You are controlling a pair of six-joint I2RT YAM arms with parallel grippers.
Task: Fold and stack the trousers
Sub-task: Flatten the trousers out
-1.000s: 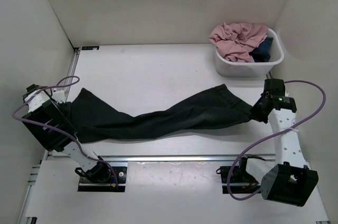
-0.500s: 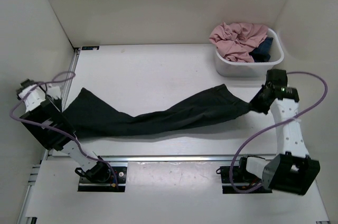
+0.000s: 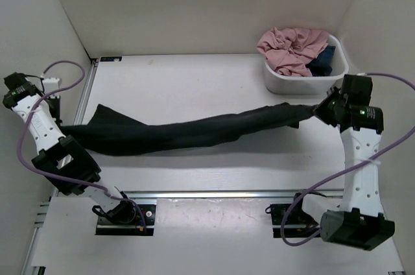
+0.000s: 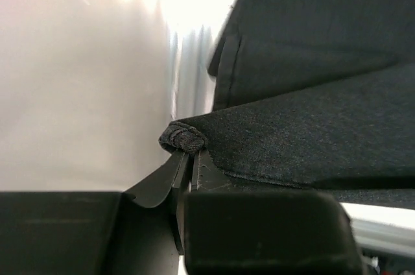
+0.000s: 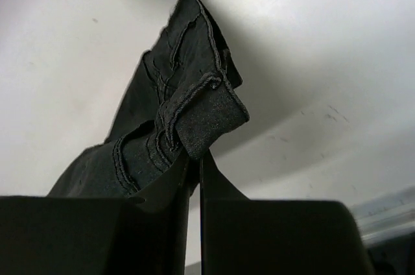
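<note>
The black trousers (image 3: 188, 129) hang stretched in a long band across the table between my two arms. My left gripper (image 3: 63, 130) is shut on their left end, and in the left wrist view a bunched edge of cloth (image 4: 183, 137) is pinched at the tips of the left gripper (image 4: 188, 155). My right gripper (image 3: 318, 111) is shut on the right end, near the white tub. The right wrist view shows stitched hems of the trousers (image 5: 194, 113) folded over the closed right gripper (image 5: 198, 155), lifted above the table.
A white tub (image 3: 305, 82) at the back right holds a pink garment (image 3: 292, 47) and a dark blue one (image 3: 323, 61). White walls close in the table on left, back and right. A metal rail (image 3: 207, 192) runs along the near edge.
The left gripper closed on the trousers' left end and pulled it left. The right arm rose and moved right and back. The trousers went from a slack sprawl to a taut raised band.
</note>
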